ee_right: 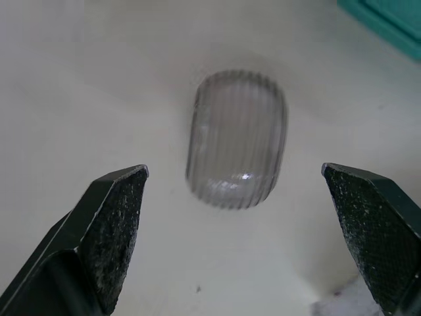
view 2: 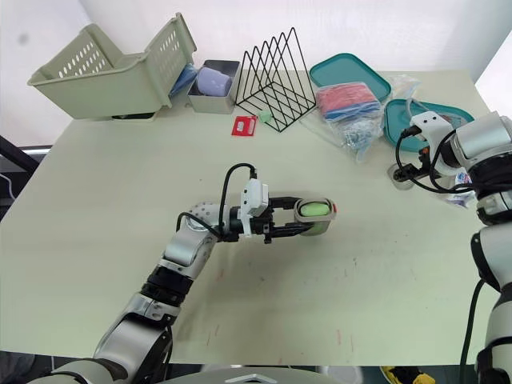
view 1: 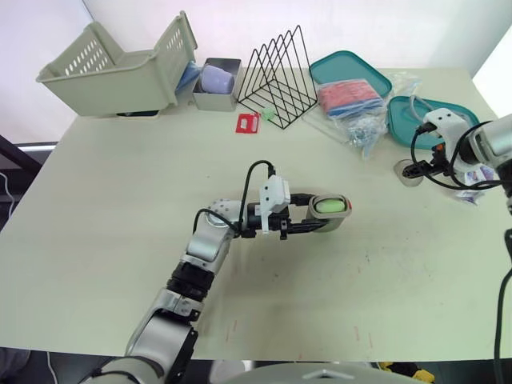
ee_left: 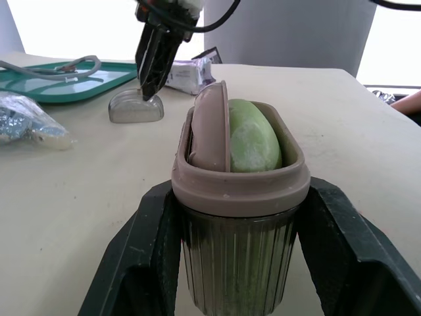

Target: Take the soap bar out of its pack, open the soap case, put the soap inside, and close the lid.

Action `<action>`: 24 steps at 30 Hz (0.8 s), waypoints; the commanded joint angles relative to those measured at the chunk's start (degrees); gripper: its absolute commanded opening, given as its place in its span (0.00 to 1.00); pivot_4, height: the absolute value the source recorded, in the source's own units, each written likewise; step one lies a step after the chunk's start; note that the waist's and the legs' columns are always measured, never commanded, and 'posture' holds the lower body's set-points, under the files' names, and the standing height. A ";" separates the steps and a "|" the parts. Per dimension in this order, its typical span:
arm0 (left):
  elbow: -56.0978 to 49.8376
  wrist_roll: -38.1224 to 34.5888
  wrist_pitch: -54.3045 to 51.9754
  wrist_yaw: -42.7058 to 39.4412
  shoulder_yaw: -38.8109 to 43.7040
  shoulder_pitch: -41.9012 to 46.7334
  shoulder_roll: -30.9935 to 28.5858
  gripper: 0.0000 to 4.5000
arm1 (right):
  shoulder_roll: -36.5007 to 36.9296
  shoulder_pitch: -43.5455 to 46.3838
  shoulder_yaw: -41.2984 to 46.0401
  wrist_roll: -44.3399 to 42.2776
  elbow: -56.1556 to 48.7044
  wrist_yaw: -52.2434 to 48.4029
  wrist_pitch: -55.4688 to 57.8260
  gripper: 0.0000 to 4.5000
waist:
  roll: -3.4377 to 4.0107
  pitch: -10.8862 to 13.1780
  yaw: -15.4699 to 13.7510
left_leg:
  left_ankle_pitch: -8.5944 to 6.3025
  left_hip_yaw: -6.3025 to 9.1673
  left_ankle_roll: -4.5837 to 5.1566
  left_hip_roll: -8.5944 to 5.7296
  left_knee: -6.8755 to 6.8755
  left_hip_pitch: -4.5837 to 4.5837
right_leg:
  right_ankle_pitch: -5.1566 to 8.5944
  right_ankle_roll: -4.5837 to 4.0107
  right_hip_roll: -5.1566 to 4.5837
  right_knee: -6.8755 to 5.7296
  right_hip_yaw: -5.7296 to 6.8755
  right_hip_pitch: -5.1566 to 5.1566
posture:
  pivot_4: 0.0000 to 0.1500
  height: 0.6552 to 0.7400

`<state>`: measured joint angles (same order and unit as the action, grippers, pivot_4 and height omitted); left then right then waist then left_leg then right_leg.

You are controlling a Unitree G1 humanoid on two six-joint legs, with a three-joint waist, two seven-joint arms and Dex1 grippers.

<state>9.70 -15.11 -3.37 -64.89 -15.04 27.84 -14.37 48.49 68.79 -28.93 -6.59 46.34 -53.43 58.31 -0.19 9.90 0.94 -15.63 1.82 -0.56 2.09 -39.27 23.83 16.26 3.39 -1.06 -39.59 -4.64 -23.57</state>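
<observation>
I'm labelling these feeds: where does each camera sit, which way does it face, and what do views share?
Left and right eye views: on the head, facing forward and down over the table; left gripper and right gripper show.
Left wrist view: along its fingers, clamped on the soap case holding green soap.
Right wrist view: down between its open fingers onto the clear lid.
Shared: left wrist view also catches the right gripper at that lid.

Print on the soap pack [ee_left: 189, 70] and the red card [view 1: 249, 122] is too small to read.
</observation>
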 commanded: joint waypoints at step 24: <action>-2.31 -0.08 0.89 0.59 -0.75 -0.20 0.18 0.45 | -8.87 7.97 7.96 14.64 21.64 -2.89 -14.75 0.40 | 0.03 0.00 0.17 | 0.03 -0.02 -0.05 0.00 0.00 -0.03 | 0.00 0.00 0.00 -0.08 -0.01 -0.01 | 1.00 1.00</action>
<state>9.65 -14.84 -3.30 -64.50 -15.73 27.80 -14.48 39.05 74.73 -21.78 6.87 68.57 -55.73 44.78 -0.16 9.90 1.11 -15.60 1.80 -0.61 2.08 -39.27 23.80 16.26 3.39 -1.06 -39.67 -4.64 -23.58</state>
